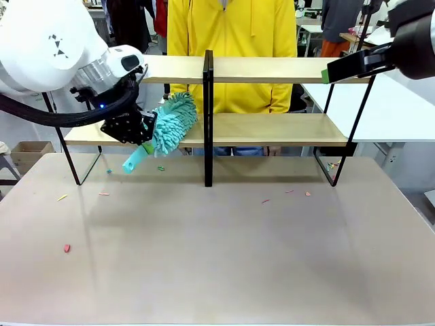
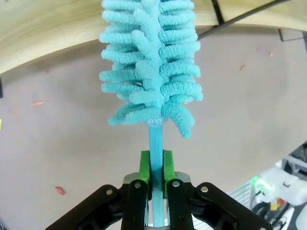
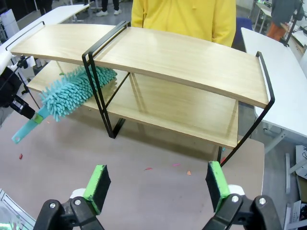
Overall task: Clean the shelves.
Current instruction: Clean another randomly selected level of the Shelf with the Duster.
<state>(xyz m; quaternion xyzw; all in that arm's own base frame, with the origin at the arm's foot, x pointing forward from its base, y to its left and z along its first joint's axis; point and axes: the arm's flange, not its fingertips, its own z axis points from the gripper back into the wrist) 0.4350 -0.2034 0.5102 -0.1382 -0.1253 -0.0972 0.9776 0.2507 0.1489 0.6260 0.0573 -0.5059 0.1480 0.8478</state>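
My left gripper [image 2: 152, 179] is clamped tight on the thin handle of a teal duster [image 1: 173, 122]. My right gripper [image 3: 158, 184] holds nothing, and its fingers are spread wide apart. It hangs up high, near the right end of the shelves [image 1: 272, 129].

The shelves stand at the far side of the table [image 1: 217, 265], with a person in a yellow top [image 1: 231, 27] just behind them. The fluffy head of the duster lies on the lower board, just left of the black post [image 1: 208, 115] in the middle of the shelves.

I think the job is partly done at most. The duster is only on the left half of the lower board. The right half of that board and the whole top board are left to wipe, I guess. I cannot tell if any dust is on the boards.

Small crumbs [image 1: 66, 248] in pink, yellow and green lie on the table in front of the shelves and under them.

The black post stands right beside the duster head. It could block a long sweep to the right, so I may need to lift over or go around it.
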